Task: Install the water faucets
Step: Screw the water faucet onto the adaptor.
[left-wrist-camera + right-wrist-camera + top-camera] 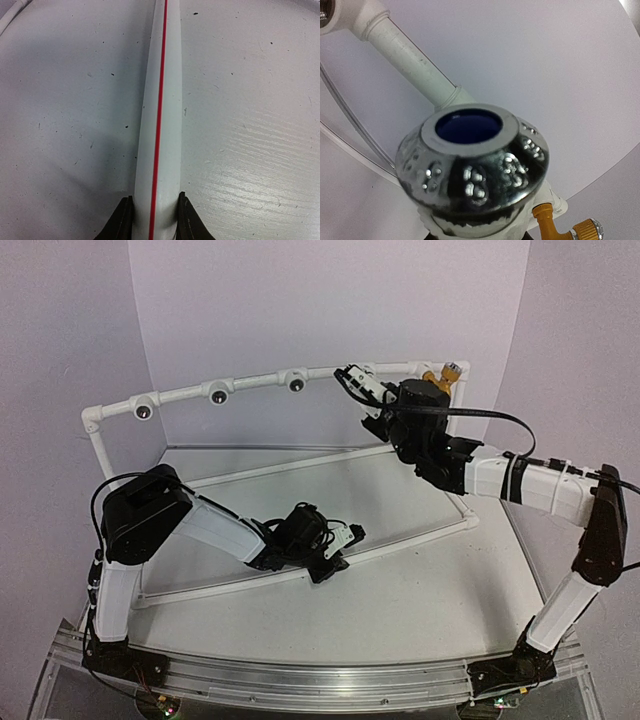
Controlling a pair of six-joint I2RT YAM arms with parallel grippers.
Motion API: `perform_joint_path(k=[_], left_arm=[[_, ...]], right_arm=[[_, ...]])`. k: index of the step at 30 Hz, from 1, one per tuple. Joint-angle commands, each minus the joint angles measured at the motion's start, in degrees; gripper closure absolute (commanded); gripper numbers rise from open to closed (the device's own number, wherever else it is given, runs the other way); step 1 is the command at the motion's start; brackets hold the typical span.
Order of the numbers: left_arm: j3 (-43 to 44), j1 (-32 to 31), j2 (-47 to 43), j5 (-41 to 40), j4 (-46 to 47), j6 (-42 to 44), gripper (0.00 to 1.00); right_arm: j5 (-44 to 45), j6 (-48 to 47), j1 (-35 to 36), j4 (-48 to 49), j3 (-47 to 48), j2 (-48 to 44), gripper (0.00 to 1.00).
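Faucet, yellow-orange: at the far right end of the pipe frame, on its top rail, just beside the corner elbow. Cannot tell whether it is screwed home.

Near side of the frame: left arm leans in from the left, low over the worktop. The left hand pinches the frame's front rail, which lies slantwise on the worktop. In the wrist view, both dark fingertips press against the rail's sides. A thin red line runs along the top of the rail.

Behind the front rail, a second rail also lies slantwise on the worktop, closer to the frame's back.

Right arm comes from the frame's near right side and reaches up to the top rail. The right hand is at that rail, just left of the faucet, with its fingers apart. Cannot tell whether it pinches anything. Its own wrist view is filled by a chrome faucet knob, dome-shaped with a round dark-blue cap, very close to the lens. The yellow-orange faucet shows just below and to the right of that dome.

Further left along the top rail are three sockets, spaced apart.
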Motion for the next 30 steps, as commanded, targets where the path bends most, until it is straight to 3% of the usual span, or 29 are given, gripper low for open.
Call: perform_joint_path(k=[1, 13, 30], left_arm=[[-4.26, -1.13, 6.0, -2.96, -14.64, -7.41, 1.0], [-4.44, -1.13, 5.85, -2.67, -14.54, -7.18, 1.0], [-4.6, -1.15, 5.81, -2.31, -14.39, -7.08, 1.0]], right_arm=[[0.55, 6.08, -2.1, -2.52, 5.47, 1.71, 1.0], [1.64, 9.79, -2.27, -3.88, 6.07, 2.47, 1.0], [0.89, 21.96, -3.12, -7.95, 6.9, 1.51, 1.0]])
